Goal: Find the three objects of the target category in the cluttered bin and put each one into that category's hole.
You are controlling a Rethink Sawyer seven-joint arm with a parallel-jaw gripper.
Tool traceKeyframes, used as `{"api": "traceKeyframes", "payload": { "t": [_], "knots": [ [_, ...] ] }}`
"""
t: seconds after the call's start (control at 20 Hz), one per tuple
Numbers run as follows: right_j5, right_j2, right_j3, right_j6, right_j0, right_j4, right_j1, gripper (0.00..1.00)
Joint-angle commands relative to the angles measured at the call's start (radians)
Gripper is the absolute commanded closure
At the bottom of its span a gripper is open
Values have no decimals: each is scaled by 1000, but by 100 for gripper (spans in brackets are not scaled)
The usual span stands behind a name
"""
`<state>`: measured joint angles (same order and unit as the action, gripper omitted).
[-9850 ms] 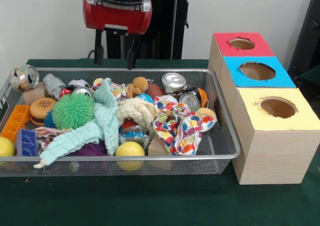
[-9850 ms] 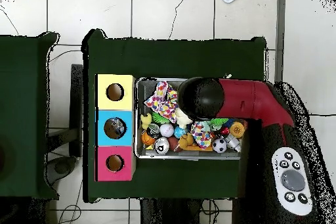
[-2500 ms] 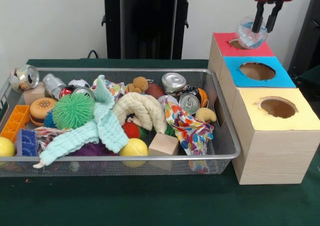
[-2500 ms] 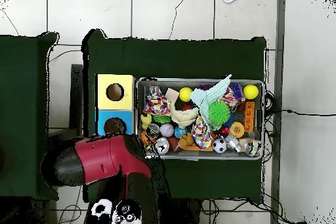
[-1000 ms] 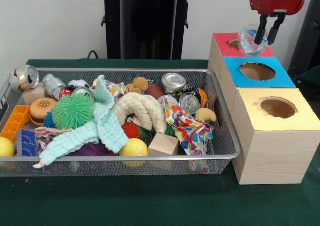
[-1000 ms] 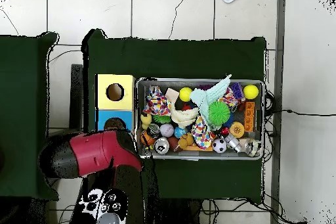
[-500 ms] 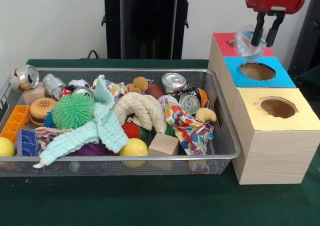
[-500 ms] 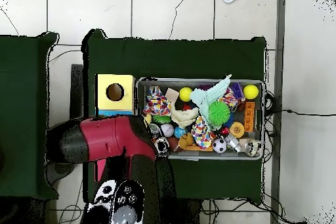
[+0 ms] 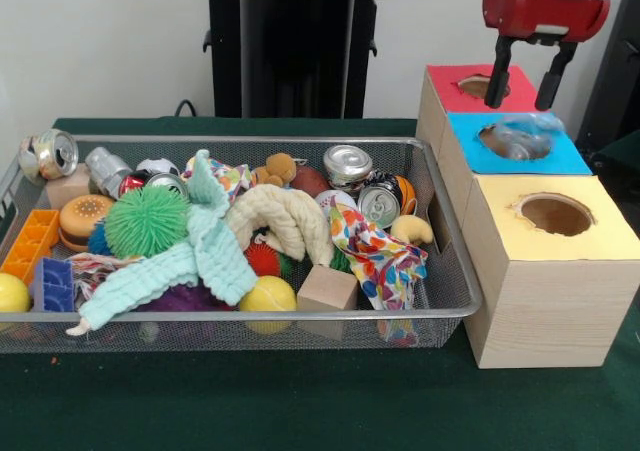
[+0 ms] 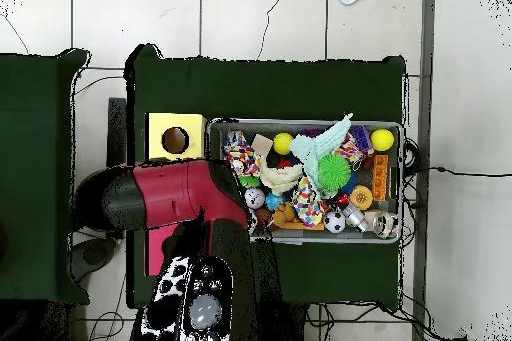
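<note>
The gripper (image 9: 523, 87) hangs with fingers spread above the blue hole (image 9: 515, 141), which a clear bottle (image 9: 520, 138) plugs directly below it. Air around it is free; the heaped basket (image 9: 440, 309) lies well aside.

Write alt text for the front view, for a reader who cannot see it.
The open gripper hangs above the blue-surround hole, where a clear plastic bottle sits in the opening, free of the fingers. To the left, the wire mesh bin is crowded with toys, cloths, balls and drink cans.
</note>
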<state>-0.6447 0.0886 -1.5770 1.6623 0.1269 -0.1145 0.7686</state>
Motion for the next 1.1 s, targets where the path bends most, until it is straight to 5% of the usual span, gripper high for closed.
{"api": "traceKeyframes", "payload": {
  "t": [0.05, 0.75, 1.1],
  "knots": [
    [-76, -20, 1, 166, -5, 18, -50, 0],
    [-151, -6, 14, 155, 8, 25, -5, 0],
    [-303, -2, -21, 3, -109, 44, 184, 0]
  ]
}}
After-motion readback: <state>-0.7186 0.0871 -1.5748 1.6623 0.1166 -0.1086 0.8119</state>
